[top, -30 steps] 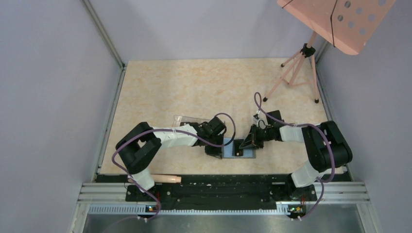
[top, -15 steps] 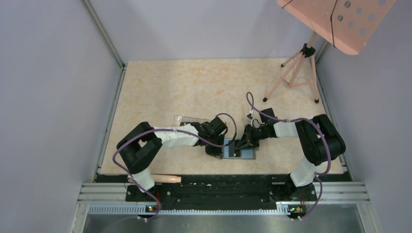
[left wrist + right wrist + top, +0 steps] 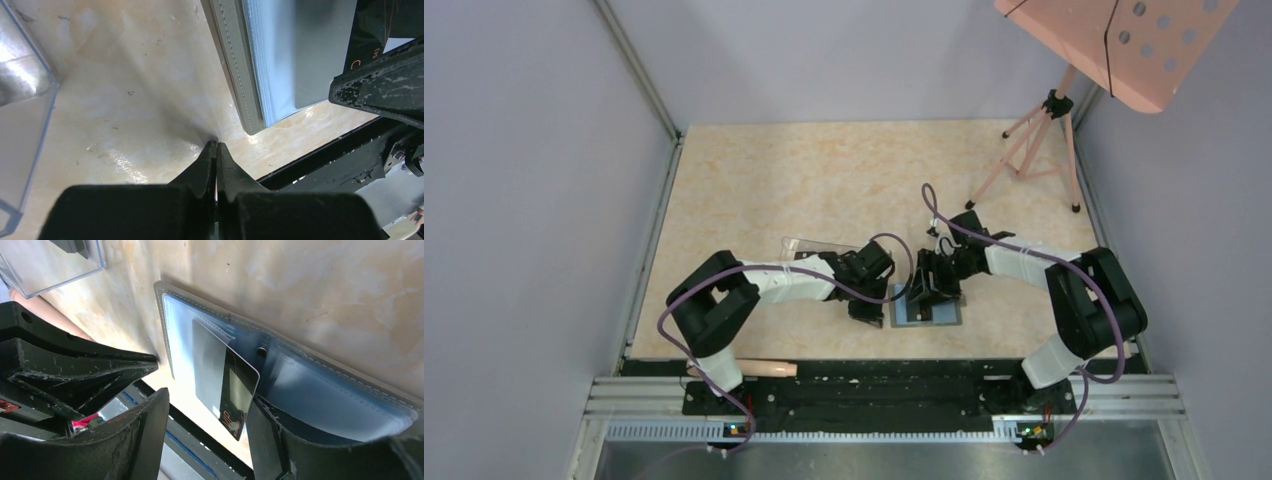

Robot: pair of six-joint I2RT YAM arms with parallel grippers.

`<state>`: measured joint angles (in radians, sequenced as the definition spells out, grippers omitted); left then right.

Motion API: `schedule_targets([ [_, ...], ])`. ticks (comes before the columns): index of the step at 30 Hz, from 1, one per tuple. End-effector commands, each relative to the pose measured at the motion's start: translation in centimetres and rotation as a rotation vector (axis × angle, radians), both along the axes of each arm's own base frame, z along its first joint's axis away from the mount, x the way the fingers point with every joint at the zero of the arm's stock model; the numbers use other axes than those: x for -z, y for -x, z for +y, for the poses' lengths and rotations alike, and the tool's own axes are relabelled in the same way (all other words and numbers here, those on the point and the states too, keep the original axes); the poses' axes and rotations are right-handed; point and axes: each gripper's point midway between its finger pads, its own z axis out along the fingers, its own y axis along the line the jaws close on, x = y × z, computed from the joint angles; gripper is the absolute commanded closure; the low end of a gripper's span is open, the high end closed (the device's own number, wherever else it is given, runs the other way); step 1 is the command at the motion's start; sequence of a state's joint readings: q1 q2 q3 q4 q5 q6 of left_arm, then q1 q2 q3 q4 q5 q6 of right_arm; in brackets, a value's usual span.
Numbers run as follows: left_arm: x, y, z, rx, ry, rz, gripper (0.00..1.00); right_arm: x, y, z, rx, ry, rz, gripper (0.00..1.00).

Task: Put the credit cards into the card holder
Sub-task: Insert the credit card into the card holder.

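Observation:
The card holder (image 3: 325,395) lies open on the table, gray rim and blue-gray inside; it also shows in the top view (image 3: 944,318). A black credit card (image 3: 239,390) is partly tucked into its left pocket, one end sticking out. My right gripper (image 3: 207,412) hovers over that end, open, with its fingers (image 3: 145,435) on either side of the card and not pinching it. My left gripper (image 3: 216,146) is shut on nothing, its tips resting on the table just beside the holder's corner (image 3: 245,90). The card's edge (image 3: 364,45) shows in the left wrist view.
A clear plastic box (image 3: 819,250) sits under the left arm, left of the holder. A wooden stick (image 3: 759,368) lies by the near rail. A tripod (image 3: 1024,150) with a pink board (image 3: 1114,40) stands at the back right.
My right gripper has turned a little over the holder and opened, letting go of the card, which now sits partly in the pocket. The left gripper stays shut in place.

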<state>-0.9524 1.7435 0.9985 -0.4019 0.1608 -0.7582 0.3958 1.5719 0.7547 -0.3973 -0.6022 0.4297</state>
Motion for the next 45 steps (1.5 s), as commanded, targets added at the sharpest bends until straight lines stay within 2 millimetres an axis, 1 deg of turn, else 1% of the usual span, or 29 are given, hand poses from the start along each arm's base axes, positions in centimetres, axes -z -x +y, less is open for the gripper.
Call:
schedule_targets([
  [1, 2.2, 0.3, 1.1, 0.004, -0.09, -0.001, 1.0, 0.6, 0.1, -1.1, -0.027, 0.123, -0.037, 0.42],
  [3, 1.7, -0.1, 0.7, -0.001, -0.078, -0.012, 1.0, 0.6, 0.0, -1.3, -0.032, 0.153, -0.047, 0.41],
  [6, 1.2, -0.9, -0.1, -0.007, -0.05, -0.013, 1.0, 0.4, -0.1, -1.6, -0.046, 0.193, -0.067, 0.36],
  [8, 1.0, -1.4, -0.5, -0.01, -0.031, -0.007, 1.0, 0.3, -0.2, -1.8, -0.055, 0.216, -0.077, 0.35],
  [14, 1.3, -2.8, -1.0, -0.019, -0.021, 0.012, 1.0, 0.3, -0.3, -2.7, -0.064, 0.284, -0.098, 0.34],
  [18, 1.4, -3.3, -1.4, -0.014, -0.012, 0.017, 1.0, 0.6, -0.1, -2.5, -0.071, 0.278, -0.091, 0.36],
  [21, 1.4, -3.3, -2.2, -0.001, 0.019, 0.028, 1.0, 0.7, 0.3, -1.3, -0.091, 0.21, -0.075, 0.41],
  [26, 0.7, -3.3, -3.8, 0.021, 0.092, 0.037, 1.0, 0.5, 1.3, 1.7, -0.107, 0.019, -0.018, 0.48],
  [30, 0.2, -3.0, -4.4, 0.031, 0.141, 0.042, 1.0, 0.0, 1.8, 3.6, -0.092, -0.122, 0.025, 0.62],
  [34, -0.1, -2.9, -4.6, 0.03, 0.165, 0.04, 1.0, 0.1, 2.3, 4.4, -0.094, -0.149, 0.046, 0.73],
  [36, -0.2, -2.8, -4.5, 0.029, 0.165, 0.04, 1.0, 0.2, 2.4, 4.2, -0.099, -0.124, 0.044, 0.81],
  [37, -0.2, -2.8, -4.4, 0.027, 0.164, 0.038, 1.0, 0.4, 2.3, 4.0, -0.101, -0.093, 0.033, 0.82],
  [38, -0.2, -2.9, -4.4, 0.024, 0.16, 0.037, 1.0, 0.5, 2.3, 3.7, -0.108, -0.057, 0.023, 0.81],
  [40, -0.1, -2.8, -4.1, 0.02, 0.148, 0.036, 1.0, 0.5, 2.0, 3.0, -0.115, 0.028, -0.013, 0.73],
  [43, 0.1, -2.9, -3.6, 0.011, 0.124, 0.033, 1.0, 0.1, 1.5, 2.0, -0.129, 0.15, -0.078, 0.55],
  [45, 0.3, -2.8, -3.4, 0.009, 0.111, 0.037, 1.0, -0.2, 1.3, 1.6, -0.142, 0.206, -0.101, 0.46],
])
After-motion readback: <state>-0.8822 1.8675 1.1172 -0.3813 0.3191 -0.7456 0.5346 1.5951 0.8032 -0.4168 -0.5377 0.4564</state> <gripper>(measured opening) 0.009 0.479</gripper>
